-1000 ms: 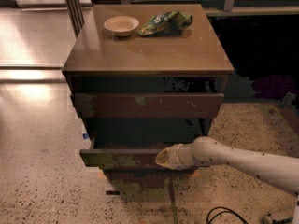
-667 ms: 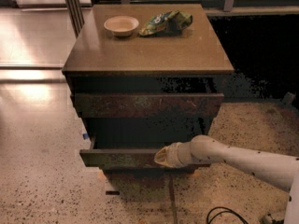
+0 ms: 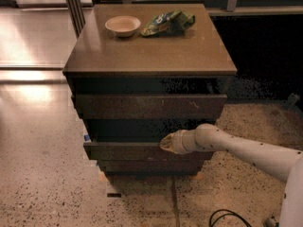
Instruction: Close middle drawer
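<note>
A dark brown cabinet (image 3: 147, 56) stands in the middle of the camera view. Its middle drawer (image 3: 123, 150) has a plain slab front and sticks out only a little past the lowest drawer front (image 3: 142, 166). The top drawer front (image 3: 142, 106), with pale scratch marks, sits above it. My gripper (image 3: 165, 144) is at the end of the white arm coming in from the right, and its tip rests against the middle drawer's front, right of centre.
A small pale bowl (image 3: 122, 25) and a green snack bag (image 3: 168, 22) lie on the cabinet top. A black cable (image 3: 227, 216) lies on the speckled floor at the lower right. Metal posts (image 3: 73, 6) stand behind the cabinet at the left.
The middle drawer has slid inward and its open floor no longer shows. My gripper has moved in toward the cabinet with the drawer front.
</note>
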`<state>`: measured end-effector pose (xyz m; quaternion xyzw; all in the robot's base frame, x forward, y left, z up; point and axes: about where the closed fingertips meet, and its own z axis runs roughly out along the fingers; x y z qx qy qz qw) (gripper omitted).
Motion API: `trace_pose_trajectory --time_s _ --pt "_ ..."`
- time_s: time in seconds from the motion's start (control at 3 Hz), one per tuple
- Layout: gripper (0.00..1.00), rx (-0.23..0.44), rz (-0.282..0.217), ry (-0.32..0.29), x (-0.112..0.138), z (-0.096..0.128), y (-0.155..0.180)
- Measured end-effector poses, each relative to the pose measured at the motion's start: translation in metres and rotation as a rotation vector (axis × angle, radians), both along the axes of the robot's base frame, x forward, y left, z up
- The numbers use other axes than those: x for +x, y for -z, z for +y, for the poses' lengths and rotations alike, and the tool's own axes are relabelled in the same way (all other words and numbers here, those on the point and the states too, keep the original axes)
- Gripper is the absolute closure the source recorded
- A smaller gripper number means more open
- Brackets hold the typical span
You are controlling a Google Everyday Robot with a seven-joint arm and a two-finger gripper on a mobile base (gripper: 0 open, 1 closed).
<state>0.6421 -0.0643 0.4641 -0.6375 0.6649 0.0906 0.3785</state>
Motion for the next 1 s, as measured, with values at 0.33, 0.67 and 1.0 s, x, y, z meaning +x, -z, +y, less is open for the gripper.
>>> trace_pose_trajectory --time_s 0.33,0.67,1.0 --pt "1.00 0.005 -0.041 0.032 0.026 -0.010 -0.017" --pt "1.00 0.005 -0.041 0.032 0.026 -0.010 -0.017" --pt "1.00 0.006 -0.026 0.018 0.014 -0.001 -0.023"
